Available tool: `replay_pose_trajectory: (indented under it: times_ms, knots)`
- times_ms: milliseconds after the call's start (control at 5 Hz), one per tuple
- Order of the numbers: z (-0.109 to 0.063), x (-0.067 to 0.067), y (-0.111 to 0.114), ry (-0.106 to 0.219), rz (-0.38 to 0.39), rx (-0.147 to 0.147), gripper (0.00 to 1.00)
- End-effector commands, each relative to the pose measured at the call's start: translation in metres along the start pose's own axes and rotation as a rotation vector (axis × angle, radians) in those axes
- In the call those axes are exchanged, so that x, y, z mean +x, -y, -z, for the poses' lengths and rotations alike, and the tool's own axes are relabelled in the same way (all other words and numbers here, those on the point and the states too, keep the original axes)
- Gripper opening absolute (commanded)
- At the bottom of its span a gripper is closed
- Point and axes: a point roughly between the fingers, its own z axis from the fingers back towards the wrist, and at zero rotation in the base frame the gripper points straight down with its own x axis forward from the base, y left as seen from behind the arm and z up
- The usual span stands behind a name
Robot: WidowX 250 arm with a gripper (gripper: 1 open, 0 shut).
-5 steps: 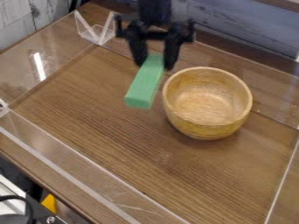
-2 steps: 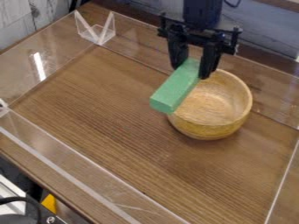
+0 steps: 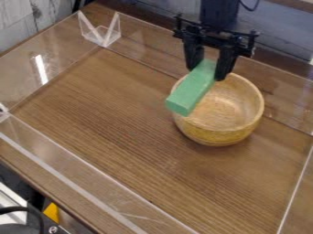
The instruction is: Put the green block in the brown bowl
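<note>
Where hand (image 3: pixel 210 64) grips, green block (image 3: pixel 189 91) hidden

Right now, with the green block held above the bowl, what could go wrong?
1. The green block hangs tilted from the gripper, its low end outside the brown bowl's near rim; released here, it may tip onto the table.
2. Lowered now, that end could strike the rim and push the bowl.
</note>
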Motion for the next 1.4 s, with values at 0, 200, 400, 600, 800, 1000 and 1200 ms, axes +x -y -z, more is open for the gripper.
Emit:
replay_pose_trajectory:
  times_ms: [0, 200, 400, 600, 800, 1000, 1200]
  knots:
    - [-0.011, 0.015, 0.005, 0.048, -0.007, 0.020, 0.00]
    - [-0.012, 0.025, 0.004, 0.047, -0.007, 0.040, 0.00]
    - [-0.012, 0.029, 0.002, 0.050, -0.004, 0.055, 0.00]
    - [-0.002, 0.029, 0.009, 0.042, 0.003, 0.060, 0.00]
    - [0.002, 0.029, 0.016, 0.034, -0.042, 0.064, 0.00]
    - [0.002, 0.029, 0.023, 0.029, -0.087, 0.064, 0.00]
    - [0.001, 0.025, 0.023, 0.026, -0.101, 0.062, 1.00]
